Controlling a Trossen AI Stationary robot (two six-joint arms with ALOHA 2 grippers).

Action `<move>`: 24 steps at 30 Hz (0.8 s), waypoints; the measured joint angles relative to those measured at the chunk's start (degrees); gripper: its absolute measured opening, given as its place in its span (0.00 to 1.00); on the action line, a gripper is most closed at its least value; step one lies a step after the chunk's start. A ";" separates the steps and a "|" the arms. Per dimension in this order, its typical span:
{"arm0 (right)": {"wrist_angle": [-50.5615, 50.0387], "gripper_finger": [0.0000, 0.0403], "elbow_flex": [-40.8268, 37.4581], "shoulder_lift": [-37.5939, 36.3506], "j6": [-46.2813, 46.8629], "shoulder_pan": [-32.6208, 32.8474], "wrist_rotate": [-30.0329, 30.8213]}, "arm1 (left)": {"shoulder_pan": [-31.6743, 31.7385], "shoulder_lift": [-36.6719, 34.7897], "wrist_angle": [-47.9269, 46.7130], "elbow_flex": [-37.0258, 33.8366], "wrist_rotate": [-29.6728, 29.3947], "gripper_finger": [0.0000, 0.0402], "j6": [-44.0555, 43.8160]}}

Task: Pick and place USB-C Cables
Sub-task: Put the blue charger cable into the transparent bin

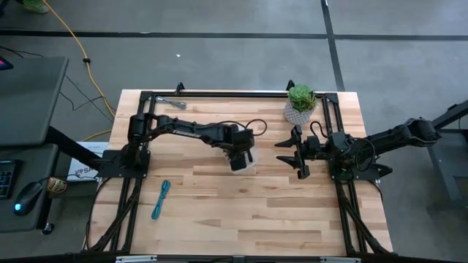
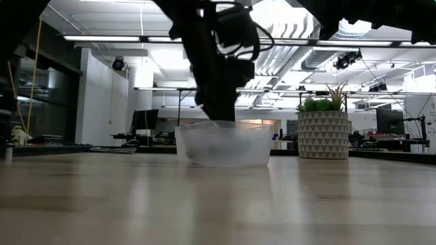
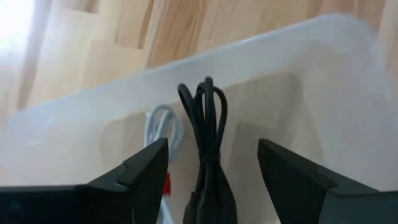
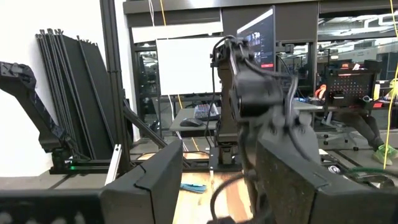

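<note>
Cables first: my left gripper (image 3: 211, 163) hangs over the clear tub (image 3: 323, 74) mid-table, fingers partly open, with the black cable (image 3: 208, 149) and a white one (image 3: 163, 124) lying inside. The teal cable (image 1: 161, 199) waits on the near left. My right gripper (image 1: 294, 155) rests on the right, fingers apart. I think about half is done.

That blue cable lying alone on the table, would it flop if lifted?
Probably only a little: the teal-blue cable looks bundled into a short, thin strip, so its ends may droop. It seems light. Lying flat on the table, it likely won't roll.
</note>
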 joint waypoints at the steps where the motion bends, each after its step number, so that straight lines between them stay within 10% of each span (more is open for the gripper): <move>1: 0.00 0.48 0.00 0.00 0.00 0.01 0.00 | 0.00 -0.03 -2.14 1.35 0.00 0.57 0.00; 13: -2.85 0.48 -0.02 -0.02 0.44 0.00 0.00 | -5.56 -7.07 -5.19 2.57 -12.05 0.57 -4.95; 24: -5.02 0.48 -0.07 0.13 1.64 -0.01 0.32 | -13.67 -29.41 25.57 -29.84 -21.90 0.57 -6.43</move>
